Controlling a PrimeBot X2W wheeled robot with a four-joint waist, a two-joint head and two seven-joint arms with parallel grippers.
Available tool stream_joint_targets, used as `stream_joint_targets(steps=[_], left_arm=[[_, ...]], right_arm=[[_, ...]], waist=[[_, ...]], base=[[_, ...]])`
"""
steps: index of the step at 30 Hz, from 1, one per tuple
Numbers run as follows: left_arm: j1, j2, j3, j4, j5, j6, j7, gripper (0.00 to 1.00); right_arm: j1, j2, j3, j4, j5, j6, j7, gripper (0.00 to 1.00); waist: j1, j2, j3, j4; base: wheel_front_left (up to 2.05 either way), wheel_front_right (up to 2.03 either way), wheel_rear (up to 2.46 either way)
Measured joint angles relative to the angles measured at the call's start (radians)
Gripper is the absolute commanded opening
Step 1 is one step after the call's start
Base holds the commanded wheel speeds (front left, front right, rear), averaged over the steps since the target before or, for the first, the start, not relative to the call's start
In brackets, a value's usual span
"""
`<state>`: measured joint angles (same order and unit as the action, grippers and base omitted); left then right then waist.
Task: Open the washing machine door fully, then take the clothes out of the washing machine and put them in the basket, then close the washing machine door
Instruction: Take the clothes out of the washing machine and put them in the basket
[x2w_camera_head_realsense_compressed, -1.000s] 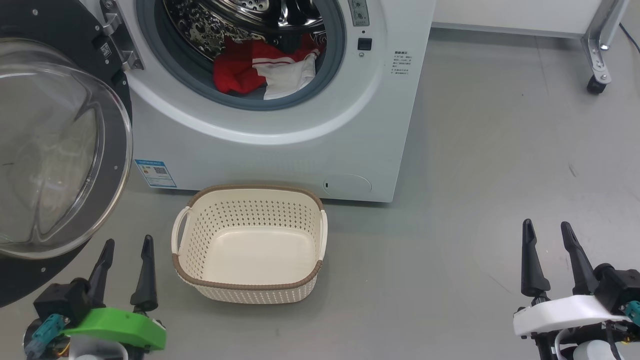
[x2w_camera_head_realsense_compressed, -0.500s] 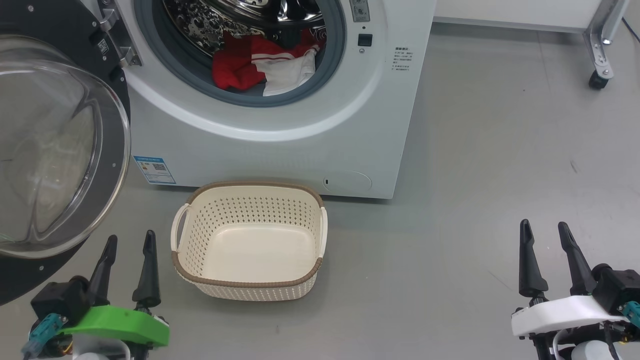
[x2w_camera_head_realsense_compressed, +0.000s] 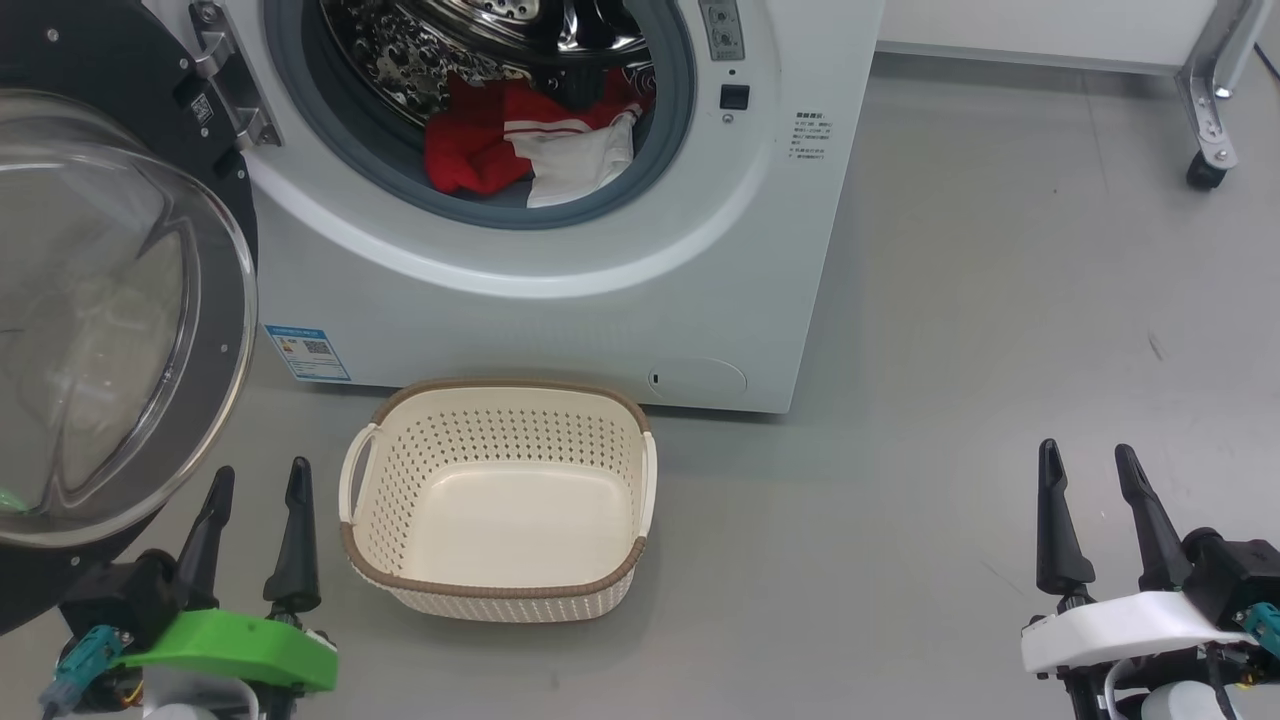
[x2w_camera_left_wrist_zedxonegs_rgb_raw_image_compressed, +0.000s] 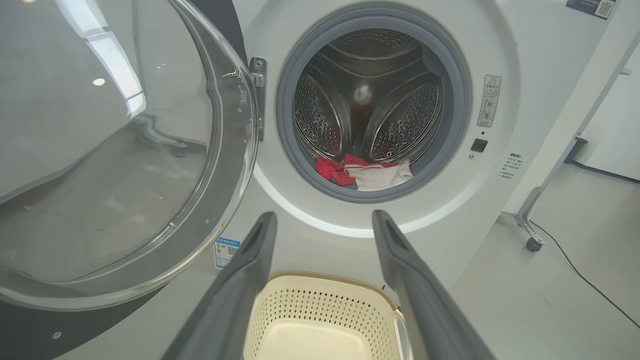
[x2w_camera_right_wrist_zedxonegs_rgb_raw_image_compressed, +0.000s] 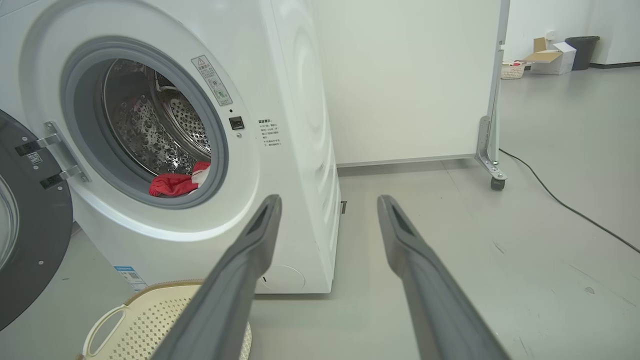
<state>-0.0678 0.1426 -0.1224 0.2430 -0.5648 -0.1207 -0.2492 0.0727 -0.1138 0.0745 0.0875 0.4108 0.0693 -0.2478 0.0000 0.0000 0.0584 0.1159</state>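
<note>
Meanwhile the camera and the grippers have shifted; both grippers, left gripper (x2w_camera_head_realsense_compressed: 256, 482) and right gripper (x2w_camera_head_realsense_compressed: 1088, 462), stay wide, empty.

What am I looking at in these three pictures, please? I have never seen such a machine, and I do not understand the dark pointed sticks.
The sticks are the robot's jaws: each arm ends in a gripper with two long dark fingers. The head picture looks down from the robot's head; the left gripper is at lower left, the right gripper at lower right. The other two pictures come from cameras on the wrists, looking along those fingers. Both grippers are open and hold nothing. In front stands the washing machine with the washing machine door swung open to the left. The clothes, red and white, lie inside the drum. On the grey floor before it sits the basket, with nothing in it.
</note>
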Motion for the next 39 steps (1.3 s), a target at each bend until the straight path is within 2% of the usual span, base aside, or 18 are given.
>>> stream_joint_targets(steps=[9,13,22,39], left_arm=[[0.000,0.009,-0.005,-0.012,0.002,0.000,0.000,1.00],[0.000,0.030,-0.004,-0.016,0.033,0.000,0.000,1.00],[0.000,0.029,-0.011,-0.016,0.034,0.000,0.000,1.00],[0.001,0.028,-0.055,-0.015,0.034,0.000,0.000,1.00]], right_arm=[[0.000,0.000,0.000,0.001,-0.001,0.000,0.000,1.00],[0.000,0.000,0.000,0.004,-0.001,0.000,0.000,1.00],[0.000,0.003,0.003,0.006,-0.001,0.000,0.000,1.00],[0.000,0.005,0.007,0.016,-0.002,0.000,0.000,1.00]], waist=[[0.0000,0.0000,-0.001,0.006],[0.0000,0.0000,-0.001,0.008],[0.0000,0.0000,0.000,0.010],[0.0000,0.0000,-0.004,0.003]], base=[[1.15,-1.15,0.00],[1.36,-1.36,0.00],[1.11,-1.11,0.00],[0.57,-0.57,0.00]])
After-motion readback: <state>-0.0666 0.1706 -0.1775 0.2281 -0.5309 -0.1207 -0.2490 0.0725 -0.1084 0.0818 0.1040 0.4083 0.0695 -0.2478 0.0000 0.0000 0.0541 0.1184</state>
